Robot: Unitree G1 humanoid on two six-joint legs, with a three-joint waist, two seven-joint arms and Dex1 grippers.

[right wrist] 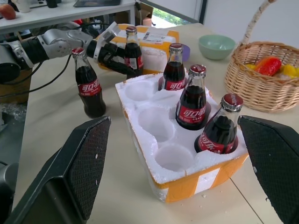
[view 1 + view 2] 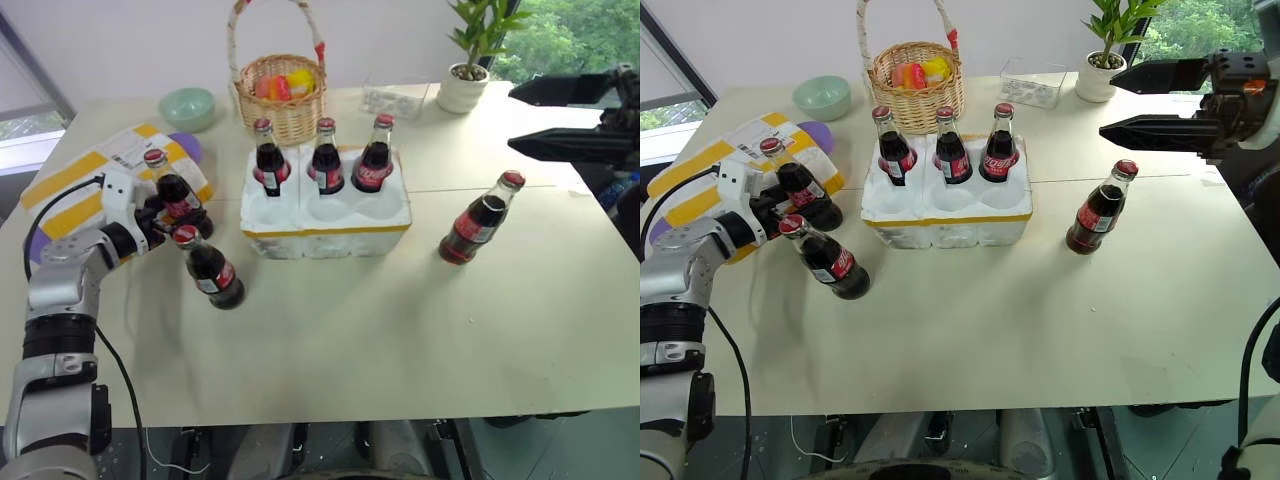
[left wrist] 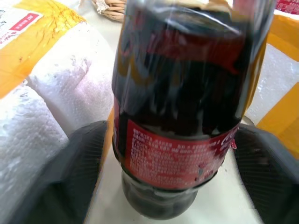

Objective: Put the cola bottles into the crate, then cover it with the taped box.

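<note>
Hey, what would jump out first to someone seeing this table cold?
The white crate mid-table, with three cola bottles standing in its far row and the near sockets empty. On the left, the left gripper brackets another bottle beside the taped box; the right gripper hangs open above the table's right side.

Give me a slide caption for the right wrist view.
Three cola bottles seated in the crate, three sockets empty.

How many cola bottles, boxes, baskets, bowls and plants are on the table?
Cola bottles: 6
Foam boxes: 2, the crate and the taped box
Baskets: 1
Bowls: 1
Potted plants: 1
Total: 11
</note>
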